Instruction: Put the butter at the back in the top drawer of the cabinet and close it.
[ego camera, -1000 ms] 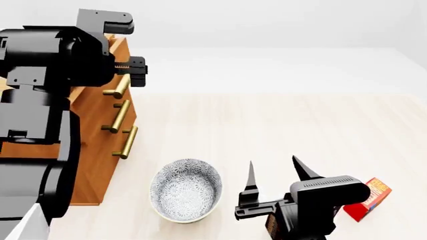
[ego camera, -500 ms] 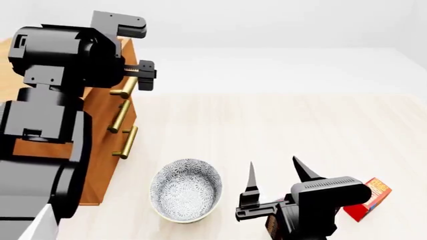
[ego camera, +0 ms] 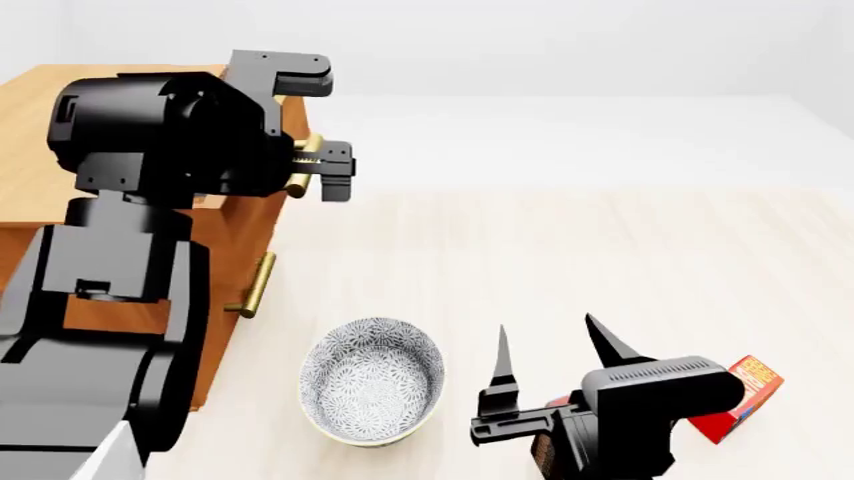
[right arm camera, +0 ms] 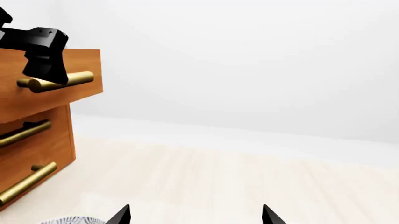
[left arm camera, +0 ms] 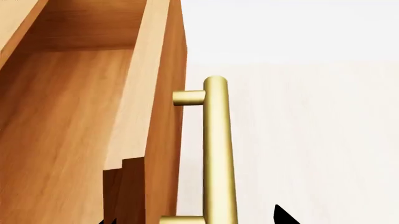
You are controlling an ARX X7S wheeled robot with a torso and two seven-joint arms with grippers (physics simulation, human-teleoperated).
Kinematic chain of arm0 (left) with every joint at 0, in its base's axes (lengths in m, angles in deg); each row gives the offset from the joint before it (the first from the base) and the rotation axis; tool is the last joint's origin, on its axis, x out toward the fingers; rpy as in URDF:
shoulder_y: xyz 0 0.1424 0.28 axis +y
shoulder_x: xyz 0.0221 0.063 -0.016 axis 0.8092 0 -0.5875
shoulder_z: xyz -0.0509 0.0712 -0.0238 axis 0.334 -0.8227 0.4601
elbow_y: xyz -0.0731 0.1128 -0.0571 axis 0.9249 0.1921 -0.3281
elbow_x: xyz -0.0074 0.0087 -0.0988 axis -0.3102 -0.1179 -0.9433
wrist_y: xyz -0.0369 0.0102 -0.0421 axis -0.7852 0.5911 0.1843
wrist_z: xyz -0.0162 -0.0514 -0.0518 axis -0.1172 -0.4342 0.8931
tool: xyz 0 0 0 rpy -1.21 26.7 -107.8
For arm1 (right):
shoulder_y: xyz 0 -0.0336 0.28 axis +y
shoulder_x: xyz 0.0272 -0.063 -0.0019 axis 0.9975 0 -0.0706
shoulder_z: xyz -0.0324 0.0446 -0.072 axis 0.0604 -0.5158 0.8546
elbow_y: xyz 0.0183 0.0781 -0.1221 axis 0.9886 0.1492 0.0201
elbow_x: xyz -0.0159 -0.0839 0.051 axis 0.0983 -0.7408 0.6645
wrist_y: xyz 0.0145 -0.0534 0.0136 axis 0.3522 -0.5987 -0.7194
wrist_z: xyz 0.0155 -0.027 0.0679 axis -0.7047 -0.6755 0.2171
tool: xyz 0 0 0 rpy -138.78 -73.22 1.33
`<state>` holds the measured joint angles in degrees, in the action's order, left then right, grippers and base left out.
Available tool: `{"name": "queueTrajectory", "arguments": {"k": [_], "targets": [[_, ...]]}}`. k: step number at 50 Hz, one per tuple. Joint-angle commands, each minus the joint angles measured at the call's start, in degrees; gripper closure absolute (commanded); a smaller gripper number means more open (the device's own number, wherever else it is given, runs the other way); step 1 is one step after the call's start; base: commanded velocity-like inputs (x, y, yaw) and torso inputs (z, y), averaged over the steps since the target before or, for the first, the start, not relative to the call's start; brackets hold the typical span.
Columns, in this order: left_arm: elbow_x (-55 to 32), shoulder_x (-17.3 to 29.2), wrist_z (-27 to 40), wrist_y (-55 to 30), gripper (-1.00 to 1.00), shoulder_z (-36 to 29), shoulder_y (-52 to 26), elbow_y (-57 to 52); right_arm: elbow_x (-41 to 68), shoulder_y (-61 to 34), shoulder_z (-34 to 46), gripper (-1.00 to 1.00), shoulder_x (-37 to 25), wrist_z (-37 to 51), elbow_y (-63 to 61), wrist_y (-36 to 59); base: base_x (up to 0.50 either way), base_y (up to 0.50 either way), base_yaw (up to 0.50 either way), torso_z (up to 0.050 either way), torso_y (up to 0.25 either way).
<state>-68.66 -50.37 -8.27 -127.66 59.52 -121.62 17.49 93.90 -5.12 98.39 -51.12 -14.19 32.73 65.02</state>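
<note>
the patterned bowl [ego camera: 372, 379] sits nearest on the pale wooden floor [ego camera: 561, 260], and nothing shows inside it. just to its right, the right gripper [ego camera: 558, 352] points upward with its two dark fingers spread apart and nothing between them. past that gripper, further right of the bowl, the butter [ego camera: 737, 399] lies on the floor, partly hidden by the gripper's body; a dark box edge [ego camera: 545, 452] peeks out under the same gripper. left of the bowl and further back stands the cabinet [ego camera: 80, 150]. its top drawer [left arm camera: 81, 116] is pulled out, and the wrist view shows a plain wooden interior with nothing in it. the left gripper [ego camera: 315, 168] is at the drawer's brass handle [left arm camera: 215, 149], fingers either side of the bar; whether they press on it, i cannot tell. the two lower handles [right arm camera: 25, 154] sit further in than the top one.
</note>
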Motion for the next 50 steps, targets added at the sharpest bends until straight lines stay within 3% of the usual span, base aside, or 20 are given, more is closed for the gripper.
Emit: {"name": "queueTrajectory", "arguments": {"k": [1,18,34,50], "targets": [[-8.01,-1.80,-0.23,-2.79,-1.00,-0.31,3.93,0.65,0.28,0.40,-0.18,-1.00,-0.35,-0.07,0.18,-0.84,-0.01,0.00,0.00,0.000,0.000],[-12.92,-4.35,3.82,-8.10,-1.00,0.36,4.06,-6.73,0.77,1.28,-0.66,-1.00,-0.98,-0.09,0.31,-2.11,0.00,0.00,0.00,0.000,0.000],[-30.92,-4.80,14.40,-7.03,-1.00,-4.69,1.93,-7.64,1.36,1.54,-1.32,-1.00,-1.72,-0.46,1.08,-3.18,0.00,0.00,0.00,0.000,0.000],[-42.85,-4.60,18.76,-1.86,-1.00,-9.19,0.90,-5.62,1.56,2.39,-1.69,-1.00,-2.32,-0.84,2.04,-4.94,0.00,0.00,0.00,0.000,0.001]]}}
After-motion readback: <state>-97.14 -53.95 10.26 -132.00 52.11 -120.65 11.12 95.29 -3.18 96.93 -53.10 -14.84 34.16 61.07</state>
